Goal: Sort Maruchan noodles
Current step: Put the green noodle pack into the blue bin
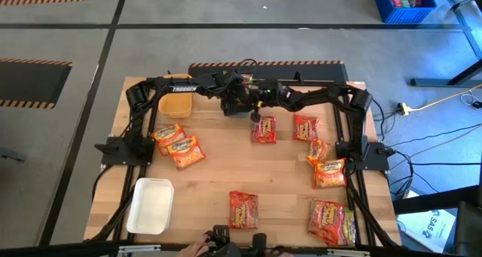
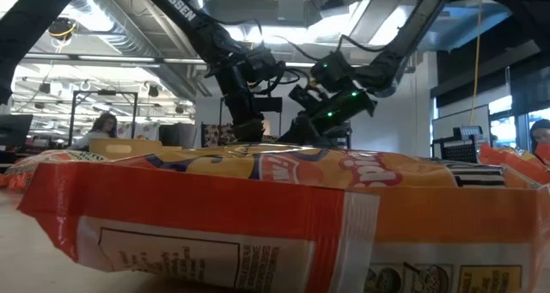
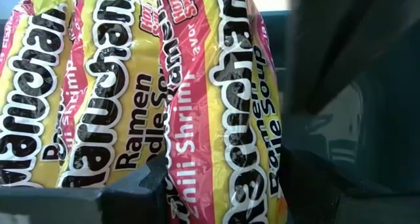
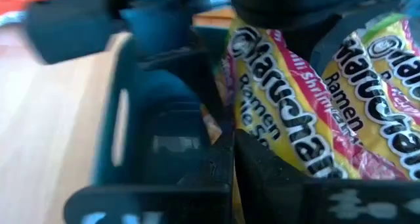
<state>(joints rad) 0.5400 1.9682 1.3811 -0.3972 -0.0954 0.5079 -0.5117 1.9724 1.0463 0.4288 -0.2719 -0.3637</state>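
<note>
Several yellow-and-red Maruchan noodles packets [image 3: 216, 106] stand on edge side by side in a dark blue-grey tray [image 4: 157, 138] at the table's far middle. My left gripper [image 1: 242, 106] slants down onto them from the left. It is open, with one packet's lower end [image 3: 216, 184] between its fingers. My right gripper [image 4: 233, 178] comes in low from the right, shut, its tips beside the same packets [image 4: 282, 119]. More packets lie flat on the table [image 1: 263, 129] [image 1: 329, 172] [image 1: 243, 209]. My left gripper's fingers [image 3: 118, 194] stand on either side of one upright packet; whether they touch it I cannot tell. My right gripper's shut fingertips [image 4: 226, 152] lie close against the packets' lower part at the tray wall; whether they press on it I cannot tell.
A yellow tray [image 1: 175, 105] stands at the far left, with two packets [image 1: 179, 145] lying near it. A white tray [image 1: 151, 204] sits at the near left. One packet [image 2: 258, 207] fills the low view's foreground. A person's hand [image 1: 197, 247] shows at the near edge. Bare wood [image 1: 226, 166] lies mid-table.
</note>
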